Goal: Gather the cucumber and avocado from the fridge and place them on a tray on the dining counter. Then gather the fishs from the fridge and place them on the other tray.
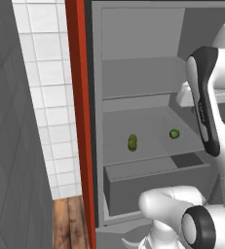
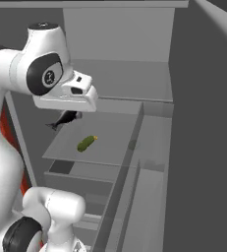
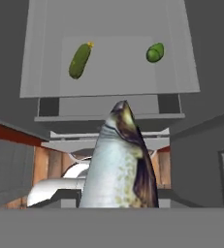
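Fish gripped, avocado beside cucumber

- The arm is built of glossy white, rounded shells, thick and tube-like.
- A dark, near-black band runs lengthwise down the link at the right of the left base view, edged by white casing on both sides.
- The joint low at the near right is a round black ring with a pale grey disc set in its middle.
- In the right base view a joint cap is a black oval with a grey centre bearing a small pale mark, too small to read.
- The wrist block is white and boxy, with a dark recessed slot on its face.
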Robot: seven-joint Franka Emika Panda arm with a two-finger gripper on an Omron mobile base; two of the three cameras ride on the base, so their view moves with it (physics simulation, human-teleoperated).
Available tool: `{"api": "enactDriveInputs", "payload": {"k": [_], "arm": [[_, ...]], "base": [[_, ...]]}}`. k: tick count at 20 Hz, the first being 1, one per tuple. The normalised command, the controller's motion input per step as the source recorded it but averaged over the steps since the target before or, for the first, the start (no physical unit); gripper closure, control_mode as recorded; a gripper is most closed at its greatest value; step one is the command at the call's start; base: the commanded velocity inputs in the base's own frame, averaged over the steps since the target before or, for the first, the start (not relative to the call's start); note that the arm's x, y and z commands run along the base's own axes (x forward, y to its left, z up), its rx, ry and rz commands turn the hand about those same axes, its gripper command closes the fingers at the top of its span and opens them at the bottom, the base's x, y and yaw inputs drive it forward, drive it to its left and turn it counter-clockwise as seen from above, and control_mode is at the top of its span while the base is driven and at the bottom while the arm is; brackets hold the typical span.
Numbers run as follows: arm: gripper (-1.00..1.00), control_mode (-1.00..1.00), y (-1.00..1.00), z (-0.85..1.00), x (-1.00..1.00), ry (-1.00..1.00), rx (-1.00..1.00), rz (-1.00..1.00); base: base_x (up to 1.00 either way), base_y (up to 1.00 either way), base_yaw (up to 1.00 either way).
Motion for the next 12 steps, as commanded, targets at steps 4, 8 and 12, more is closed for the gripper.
{"api": "enactDriveInputs", "payload": {"k": [4,8,12], "arm": [[1.00,-1.00,0.31,-0.49,-0.63,0.00,0.00,0.05],[1.00,-1.00,0.35,-0.09,-0.40,0.04,0.00,0.00],[1.00,-1.00,0.04,-0.18,-0.22,0.00,0.00,0.00]], "base": [[0.00,0.00,0.00],[0.00,0.00,0.00],[0.00,0.00,0.00]]}}
